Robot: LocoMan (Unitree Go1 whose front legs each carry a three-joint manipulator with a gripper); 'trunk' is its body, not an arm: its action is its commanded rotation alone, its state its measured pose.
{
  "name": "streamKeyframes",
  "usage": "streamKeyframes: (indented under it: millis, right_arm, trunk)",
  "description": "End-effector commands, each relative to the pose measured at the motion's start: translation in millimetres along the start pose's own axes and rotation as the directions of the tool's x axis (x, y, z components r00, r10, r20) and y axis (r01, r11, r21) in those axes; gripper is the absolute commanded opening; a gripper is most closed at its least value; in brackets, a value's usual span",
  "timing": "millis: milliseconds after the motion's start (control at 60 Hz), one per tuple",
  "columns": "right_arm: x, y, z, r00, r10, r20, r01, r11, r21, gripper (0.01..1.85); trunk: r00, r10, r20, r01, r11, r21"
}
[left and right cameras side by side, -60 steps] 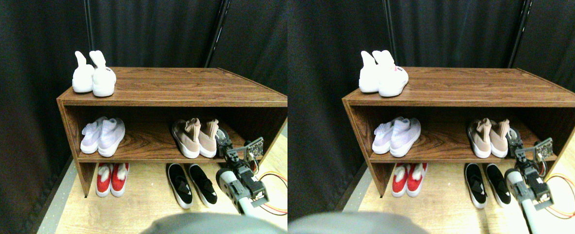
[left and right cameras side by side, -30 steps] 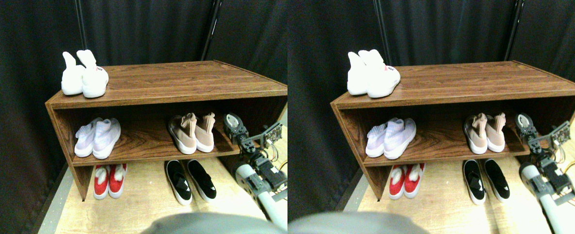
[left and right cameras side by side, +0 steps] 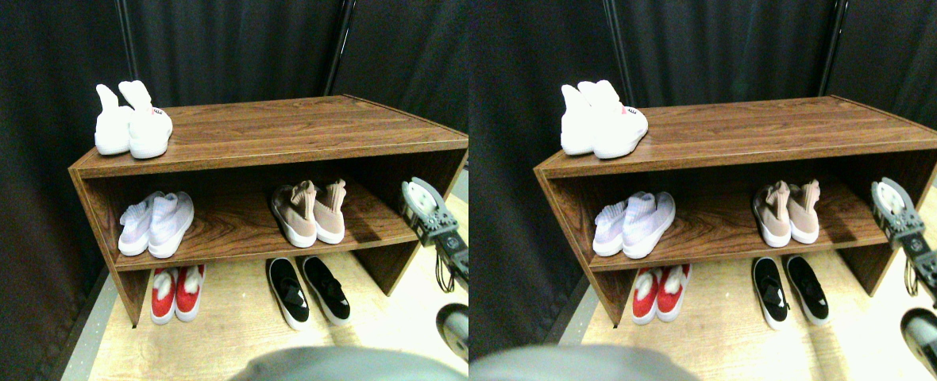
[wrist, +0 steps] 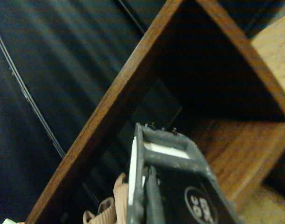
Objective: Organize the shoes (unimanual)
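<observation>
Five pairs of shoes show in the stereo view. A white pair (left and right cameras side by side: 131, 125) stands on top of the wooden rack (left and right cameras side by side: 278, 155), at its left end. On the middle shelf a pale-lavender pair (left and right cameras side by side: 155, 225) is at the left and a dusty-pink pair (left and right cameras side by side: 310, 213) right of centre, side by side. On the floor under the shelf are a red pair (left and right cameras side by side: 179, 292) and a black pair (left and right cameras side by side: 308, 290). My right gripper (left and right cameras side by side: 417, 198) hangs outside the rack's right end, apart from the pink pair, with nothing seen in it. The wrist view shows the gripper (wrist: 156, 135) and the pink shoes' collars (wrist: 118, 198) beyond.
Black curtains hang behind and left of the rack. The rack's right side panel (left and right cameras side by side: 393, 266) stands close to my arm. Light wooden flooring (left and right cameras side by side: 230, 341) runs in front of the rack. In the wrist view the rack's top board (wrist: 112, 114) crosses diagonally.
My gripper has drawn back from beside the pink pair on the middle shelf, moving right and up to outside the rack's end. The camera has also shifted.
</observation>
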State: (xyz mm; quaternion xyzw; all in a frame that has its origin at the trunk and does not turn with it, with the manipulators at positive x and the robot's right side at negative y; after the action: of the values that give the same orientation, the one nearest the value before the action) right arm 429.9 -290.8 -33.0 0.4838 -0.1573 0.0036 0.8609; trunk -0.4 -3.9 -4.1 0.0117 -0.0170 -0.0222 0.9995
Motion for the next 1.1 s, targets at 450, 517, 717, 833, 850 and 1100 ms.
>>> streamKeyframes:
  millis: [450, 517, 717, 833, 850, 1100]
  right_arm:
    - [-66.7, -21.2, -19.8, 0.994, 0.088, -0.071, -0.080, 0.990, 0.114, 0.06]
    - [-68.2, -28.6, -23.3, 0.992, 0.092, -0.088, -0.081, 0.989, 0.123, 0.06]
    - [-72.4, -56.0, -37.0, 0.995, -0.005, -0.097, 0.022, 0.984, 0.176, 0.06]
    - [-68.0, -77.6, -45.9, 0.990, -0.088, -0.114, 0.106, 0.981, 0.165, 0.06]
    - [-66.0, -86.5, -49.8, 0.987, -0.114, -0.111, 0.130, 0.979, 0.155, 0.06]
    - [-49.6, -130.1, -64.7, 0.971, -0.211, -0.112, 0.234, 0.939, 0.252, 0.06]
  trunk:
    - [0.9962, -0.001, -0.088, 0.000, 0.9999, -0.015]
    - [0.9953, -0.001, -0.097, 0.000, 0.9999, -0.016]
    - [0.9932, 0.002, -0.116, -0.005, 0.9997, -0.025]
    - [0.9930, 0.003, -0.118, -0.006, 0.9995, -0.031]
    - [0.9930, 0.003, -0.118, -0.006, 0.9995, -0.031]
    - [0.9931, 0.003, -0.117, -0.007, 0.9996, -0.029]
